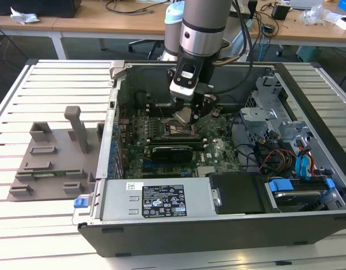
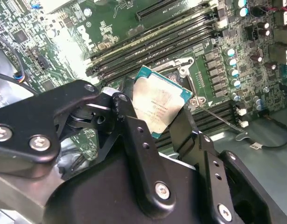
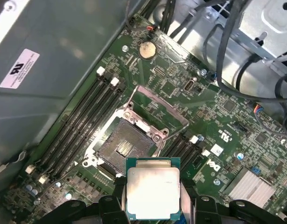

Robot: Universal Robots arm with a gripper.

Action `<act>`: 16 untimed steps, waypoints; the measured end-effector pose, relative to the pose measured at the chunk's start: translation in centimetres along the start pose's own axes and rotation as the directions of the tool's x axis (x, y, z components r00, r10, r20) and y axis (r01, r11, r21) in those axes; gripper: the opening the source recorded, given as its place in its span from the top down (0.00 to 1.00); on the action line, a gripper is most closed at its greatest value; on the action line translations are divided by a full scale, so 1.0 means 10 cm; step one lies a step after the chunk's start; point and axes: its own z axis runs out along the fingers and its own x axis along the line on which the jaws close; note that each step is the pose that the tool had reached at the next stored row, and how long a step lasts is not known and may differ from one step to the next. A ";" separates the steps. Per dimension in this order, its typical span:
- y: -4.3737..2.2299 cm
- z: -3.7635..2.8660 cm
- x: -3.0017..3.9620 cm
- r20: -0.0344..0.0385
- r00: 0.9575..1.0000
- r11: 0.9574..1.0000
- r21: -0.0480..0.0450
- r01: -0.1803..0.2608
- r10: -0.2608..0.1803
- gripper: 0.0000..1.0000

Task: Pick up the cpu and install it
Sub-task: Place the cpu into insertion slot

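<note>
**Operator:** The fingers (image 2: 134, 135) are about half open on the cpu (image 2: 159, 105). One black finger is on each of two opposite edges, and nothing touches the faces.

**Colleague:** Where is the chip?

**Operator:** It isn't resting on anything. It hangs in my grip inside the computer case (image 1: 308, 101), above the green motherboard (image 3: 218, 121). It is near the open socket (image 3: 122, 147) but apart from it. In the second wrist view it looks tilted against the board, not flat.

**Colleague:** How will it handle?

**Operator:** My guess is light, thin and completely rigid. The silvery top plate is smooth and glossy with a faint scuffed sheen, so I'd call it slippery. The green rim around it is thin. I think the edges are the right place to hold it. I judge the delicate parts to be its underside and the socket's dark square contact field.

**Colleague:** What's around it?

**Operator:** The socket's bright stamped-metal load frame (image 3: 159, 109) is swung open. Long black memory slots (image 3: 82, 126) flank the socket. On the board there is also a round coin cell (image 3: 146, 49) and a finned pale heatsink (image 3: 248, 184). Outside the case, a grey plastic tray (image 1: 49, 163) with raised blocks lies on the white slatted table (image 1: 26, 236).
</note>
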 end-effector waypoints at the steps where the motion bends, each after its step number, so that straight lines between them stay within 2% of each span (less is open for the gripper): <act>1: 0.000 0.000 0.001 0.000 1.000 1.000 0.000 -0.015 0.015 0.45; 4: 0.001 0.005 0.002 -0.004 0.996 0.996 0.000 -0.087 0.087 0.45; 6: 0.001 0.007 0.002 -0.006 0.991 0.991 0.000 -0.131 0.131 0.45; 8: 0.001 0.008 0.002 -0.008 0.985 0.985 0.000 -0.174 0.174 0.45; 9: 0.001 0.009 0.002 -0.010 0.977 0.977 0.000 -0.212 0.212 0.45; 14: 0.001 0.010 0.002 -0.013 0.962 0.962 0.000 -0.272 0.272 0.45; 15: 0.001 0.010 0.002 -0.013 0.957 0.957 0.000 -0.289 0.289 0.45; 16: 0.001 0.010 0.002 -0.014 0.954 0.954 0.000 -0.298 0.298 0.45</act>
